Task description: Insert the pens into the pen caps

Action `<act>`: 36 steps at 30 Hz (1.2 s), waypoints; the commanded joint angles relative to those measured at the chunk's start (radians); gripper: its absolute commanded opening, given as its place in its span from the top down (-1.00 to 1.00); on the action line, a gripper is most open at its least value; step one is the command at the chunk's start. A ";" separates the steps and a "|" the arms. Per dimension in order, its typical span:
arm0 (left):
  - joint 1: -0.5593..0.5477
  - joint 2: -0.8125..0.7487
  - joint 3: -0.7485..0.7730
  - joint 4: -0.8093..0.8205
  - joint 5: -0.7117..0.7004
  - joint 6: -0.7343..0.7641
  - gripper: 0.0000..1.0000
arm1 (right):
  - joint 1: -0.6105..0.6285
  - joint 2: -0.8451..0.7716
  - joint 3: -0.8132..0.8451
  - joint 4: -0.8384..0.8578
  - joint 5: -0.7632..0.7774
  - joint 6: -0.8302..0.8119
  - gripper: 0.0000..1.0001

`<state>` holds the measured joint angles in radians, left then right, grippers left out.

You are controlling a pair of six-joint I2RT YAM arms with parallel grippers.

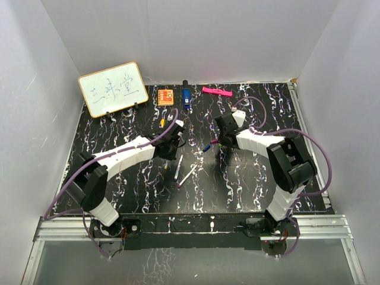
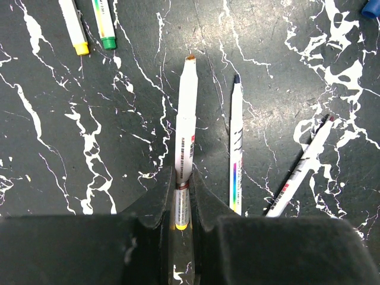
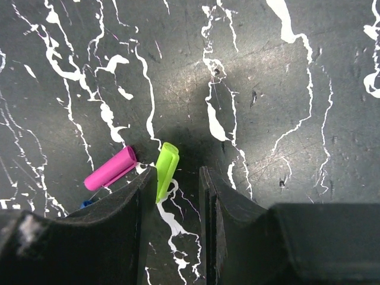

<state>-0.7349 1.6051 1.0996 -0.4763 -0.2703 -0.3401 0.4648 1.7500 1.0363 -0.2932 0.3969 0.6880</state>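
My left gripper point(image 2: 181, 181) is shut on a white pen point(image 2: 186, 119) with a yellow end. Its orange tip points away from me, low over the table. Two more white pens lie to its right, one with a dark blue tip point(image 2: 236, 148) and one slanted with a purple tip point(image 2: 303, 169). My right gripper point(image 3: 178, 178) is open and low over the table. A lime-green cap point(image 3: 167, 169) lies between its jaws against the left finger. A magenta cap point(image 3: 110, 168) lies just left of it, and a bit of a blue cap point(image 3: 88, 203) shows beside the finger. In the top view both grippers point(image 1: 177, 141) point(image 1: 221, 144) are at the table's middle.
Two pens with yellow point(image 2: 74, 27) and green point(image 2: 104, 25) ends lie at the far left of the left wrist view. At the back stand a whiteboard point(image 1: 113, 89), an orange block point(image 1: 165, 96), a blue block point(image 1: 186, 97) and a pink marker point(image 1: 217, 91). White walls enclose the table.
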 commanded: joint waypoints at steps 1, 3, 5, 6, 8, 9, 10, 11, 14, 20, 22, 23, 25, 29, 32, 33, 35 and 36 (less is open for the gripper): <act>0.003 -0.036 0.023 0.002 -0.018 0.006 1.00 | 0.009 0.026 0.043 0.006 0.015 0.018 0.34; 0.003 -0.037 0.021 0.002 -0.018 0.006 1.00 | 0.008 0.038 0.047 0.009 0.008 0.018 0.34; 0.003 -0.038 0.017 0.005 -0.020 0.006 1.00 | 0.009 0.049 0.051 0.013 -0.003 0.020 0.34; 0.004 -0.039 0.016 0.005 -0.022 0.004 1.00 | 0.009 0.052 0.052 0.014 -0.010 0.019 0.34; 0.004 -0.040 0.013 0.008 -0.026 0.004 1.00 | 0.011 0.060 0.054 0.014 -0.016 0.022 0.34; 0.004 -0.041 0.012 0.010 -0.027 0.004 1.00 | 0.013 0.064 0.054 0.011 -0.016 0.022 0.34; 0.004 -0.041 0.012 0.011 -0.028 0.004 1.00 | 0.015 0.067 0.055 0.007 -0.016 0.022 0.35; 0.004 -0.041 0.013 0.012 -0.029 0.004 1.00 | 0.015 0.070 0.056 0.001 -0.015 0.022 0.36; 0.003 -0.045 0.013 0.017 -0.028 0.005 1.00 | 0.019 0.079 0.062 -0.043 -0.008 0.024 0.37; 0.008 -0.043 0.017 0.022 -0.025 0.009 1.00 | 0.034 0.080 0.035 -0.113 -0.008 0.032 0.46; 0.011 -0.044 0.018 0.027 -0.022 0.010 1.00 | 0.038 0.088 0.030 -0.143 -0.009 0.036 0.53; 0.011 -0.046 0.019 0.028 -0.019 0.010 1.00 | 0.040 0.091 0.025 -0.156 -0.010 0.038 0.59; 0.012 -0.049 0.020 0.032 -0.015 0.010 1.00 | 0.044 0.094 0.013 -0.175 -0.027 0.037 0.66; 0.017 -0.059 0.011 0.049 0.001 0.018 1.00 | 0.046 0.097 -0.011 -0.172 -0.063 0.022 1.00; 0.020 -0.068 0.000 0.070 0.019 0.031 1.00 | 0.045 0.083 -0.018 -0.145 -0.082 0.008 1.00; 0.019 -0.071 -0.006 0.078 0.026 0.035 1.00 | 0.046 0.073 -0.014 -0.136 -0.083 0.003 1.00; 0.019 -0.084 -0.023 0.107 0.043 0.043 1.00 | 0.046 0.054 0.002 -0.118 -0.076 -0.010 1.00; 0.019 -0.094 -0.035 0.129 0.052 0.046 1.00 | 0.045 0.043 0.013 -0.110 -0.071 -0.017 1.00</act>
<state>-0.7219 1.5993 1.0943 -0.4065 -0.2569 -0.3187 0.4973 1.8027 1.0657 -0.3416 0.3878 0.7029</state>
